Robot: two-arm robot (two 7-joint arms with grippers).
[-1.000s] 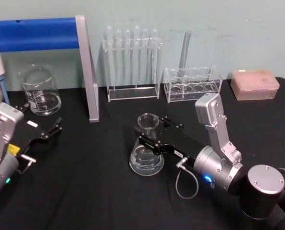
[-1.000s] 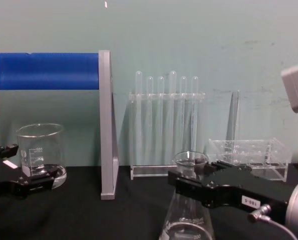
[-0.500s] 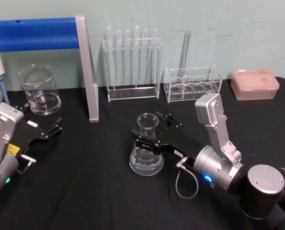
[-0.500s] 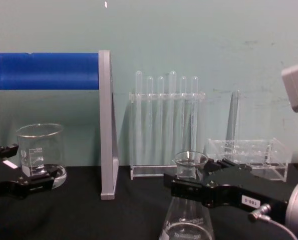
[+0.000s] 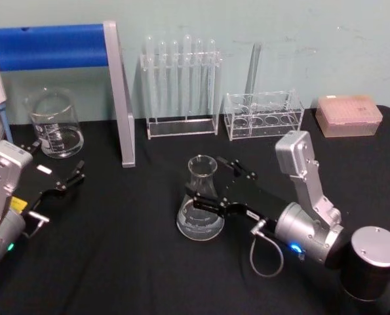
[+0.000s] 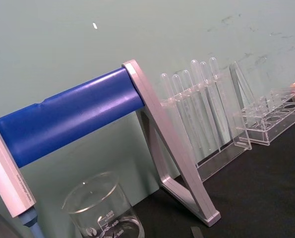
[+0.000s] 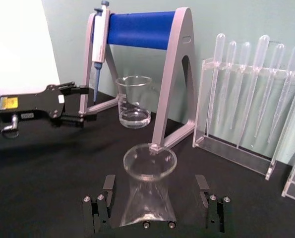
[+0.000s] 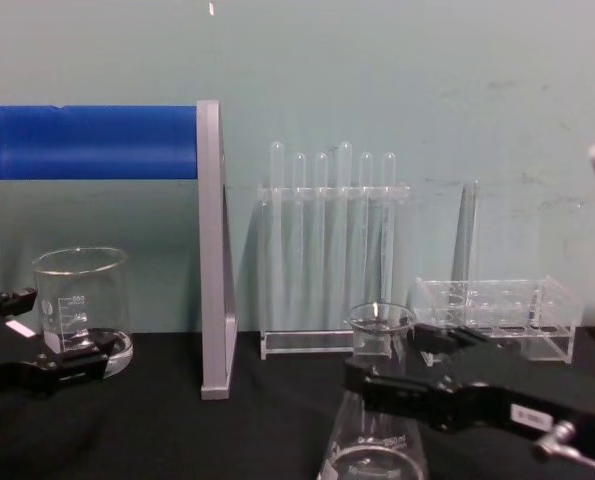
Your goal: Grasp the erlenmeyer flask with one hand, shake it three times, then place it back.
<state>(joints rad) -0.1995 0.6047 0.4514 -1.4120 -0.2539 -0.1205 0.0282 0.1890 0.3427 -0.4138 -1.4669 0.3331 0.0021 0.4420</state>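
The erlenmeyer flask is clear glass and stands upright on the black table near the middle. It also appears in the chest view and the right wrist view. My right gripper, the hand, is open and straddles the flask's cone just below the neck. In the right wrist view its fingers stand apart from the glass on both sides. My left gripper rests open at the left, near the beaker.
A glass beaker stands at back left beside a pipette stand with a blue bar. Behind the flask are a test tube rack, a clear tube holder and a pink tip box.
My right arm has drawn back a little to the right, and its fingers now sit lower on the flask. The flask and the left arm stay where they were.
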